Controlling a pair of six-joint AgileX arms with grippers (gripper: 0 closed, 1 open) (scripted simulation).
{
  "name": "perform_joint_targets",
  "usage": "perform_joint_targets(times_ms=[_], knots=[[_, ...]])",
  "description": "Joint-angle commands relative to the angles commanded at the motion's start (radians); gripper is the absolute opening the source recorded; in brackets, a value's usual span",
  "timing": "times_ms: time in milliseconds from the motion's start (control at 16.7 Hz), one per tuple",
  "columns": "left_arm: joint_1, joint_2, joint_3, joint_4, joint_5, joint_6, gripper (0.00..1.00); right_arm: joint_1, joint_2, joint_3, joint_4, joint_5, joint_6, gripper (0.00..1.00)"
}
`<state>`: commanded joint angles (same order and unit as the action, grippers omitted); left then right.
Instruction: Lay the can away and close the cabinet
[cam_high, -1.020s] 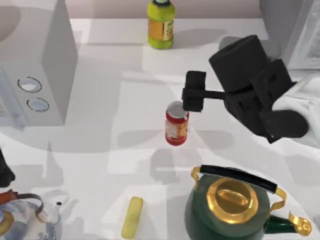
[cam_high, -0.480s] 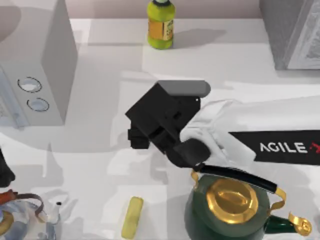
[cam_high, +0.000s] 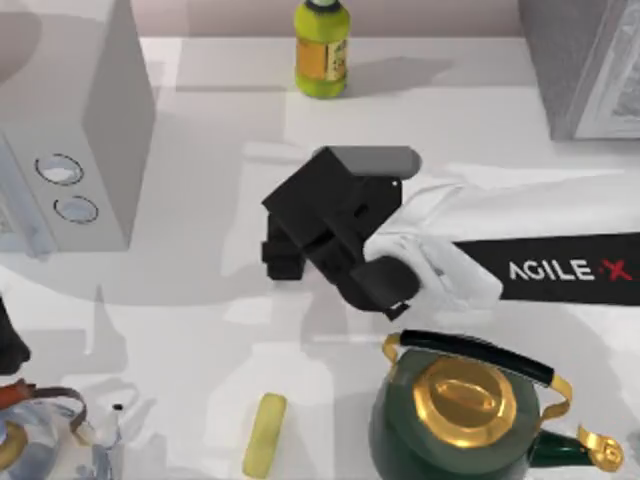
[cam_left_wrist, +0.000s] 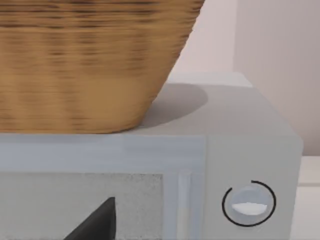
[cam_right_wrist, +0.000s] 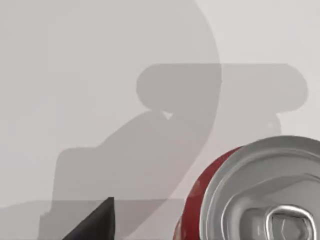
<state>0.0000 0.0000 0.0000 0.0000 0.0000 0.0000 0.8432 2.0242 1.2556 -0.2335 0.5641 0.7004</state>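
— Where was the can (cam_right_wrist: 260, 192) relative to the right arm's fingers?
— In the right wrist view its silver top and red side sat close under the camera, upright on the white tabletop (cam_high: 200, 330), with one dark finger (cam_right_wrist: 97, 220) off to its side and apart from it. From above, the right gripper (cam_high: 283, 260) hung over the middle of the tabletop and covered the can.
— How wide were the fingers?
— I could not tell, nor whether they touched the can.
— And the left arm?
— Parked facing the microwave with a wicker basket (cam_left_wrist: 90, 60) on top.
— Counts?
— One can, one yellow-green bottle (cam_high: 321, 50), one green kettle (cam_high: 460, 410), one pale yellow bar (cam_high: 265, 435).
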Motion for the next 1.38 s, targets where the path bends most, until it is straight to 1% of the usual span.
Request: perform_joint_targets(times_ms=[300,720,1380], knots=[[0.000,0.000,0.000,0.000,0.000,0.000,1.00,-0.036,0.104,0.025,0.093,-0.018,-0.030,1.00],[0.000,0.000,0.000,0.000,0.000,0.000,1.00,-0.020,0.113,0.025,0.095,-0.010,-0.016,1.00],[0.000,0.000,0.000,0.000,0.000,0.000,1.00,-0.020,0.113,0.025,0.095,-0.010,-0.016,0.17]])
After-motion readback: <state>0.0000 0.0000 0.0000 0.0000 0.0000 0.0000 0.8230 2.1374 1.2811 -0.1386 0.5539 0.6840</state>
